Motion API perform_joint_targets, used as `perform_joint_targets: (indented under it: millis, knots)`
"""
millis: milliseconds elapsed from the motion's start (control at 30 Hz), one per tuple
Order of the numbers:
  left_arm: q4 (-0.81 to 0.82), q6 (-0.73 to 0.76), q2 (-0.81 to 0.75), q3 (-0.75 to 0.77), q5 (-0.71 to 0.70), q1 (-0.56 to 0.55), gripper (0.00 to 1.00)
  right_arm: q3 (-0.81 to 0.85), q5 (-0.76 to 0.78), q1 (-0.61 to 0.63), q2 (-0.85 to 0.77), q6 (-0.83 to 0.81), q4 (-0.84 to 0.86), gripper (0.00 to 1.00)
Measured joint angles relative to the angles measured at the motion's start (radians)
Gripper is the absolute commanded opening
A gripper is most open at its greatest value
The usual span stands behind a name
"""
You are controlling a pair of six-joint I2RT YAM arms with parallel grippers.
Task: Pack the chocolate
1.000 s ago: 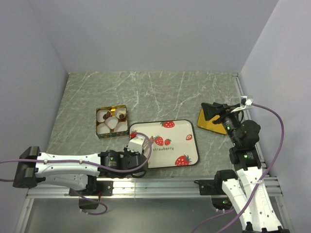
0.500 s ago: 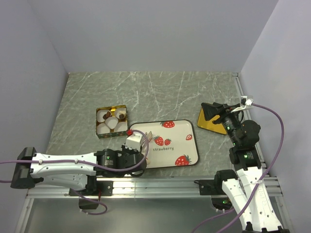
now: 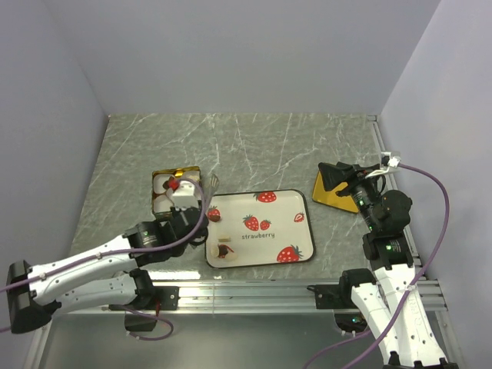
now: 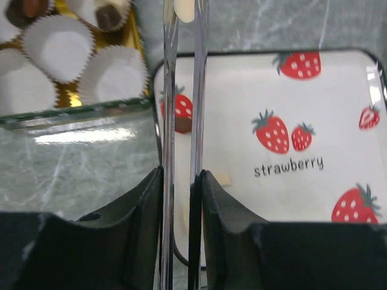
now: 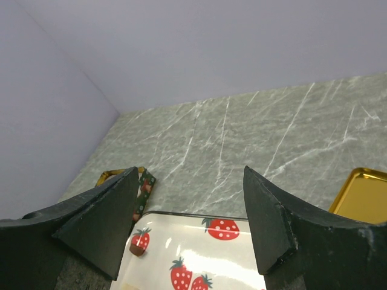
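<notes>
— Where is the chocolate?
— A cream-white chocolate lump [image 4: 184,9] is pinched in thin metal tongs [image 4: 196,90] and cut off at the frame's top. The left gripper [image 4: 181,175] is clamped on the tongs.
— Any others?
— A dark brown lump [image 4: 182,124] lies on the white strawberry-printed tray [image 4: 326,96], half hidden by the tongs. More sit in the gold square tin [image 4: 78,110].
— And the right gripper [image 5: 188,172]?
— Jaws wide apart.

Tabletop [image 3: 254,146]: grey marble-look sheet with white veins, mostly matte. The left wrist view catches one bright glare streak on it. Three plain pale lavender-grey walls box it in: back wall [image 3: 231,54], left wall [image 3: 38,138], right wall [image 3: 453,100], all bare. Aluminium rail [image 3: 254,292] runs along the near edge, with a thinner metal strip [image 3: 379,142] up the right side. Lighting is even and diffuse, shadows faint.
</notes>
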Motion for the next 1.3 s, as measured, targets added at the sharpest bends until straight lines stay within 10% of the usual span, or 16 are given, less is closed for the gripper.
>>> perform_joint_targets:
  millis: [333, 1300]
  knots:
    - [-0.009, -0.002, -0.175, -0.037, -0.015, 0.197, 0.27, 0.000, -0.021, 0.000, 0.024, 0.003, 0.017, 0.76]
    - [-0.181, -0.185, -0.129, -0.060, -0.035, 0.240, 0.43, 0.015, -0.032, 0.029, 0.064, 0.004, 0.054, 0.76]
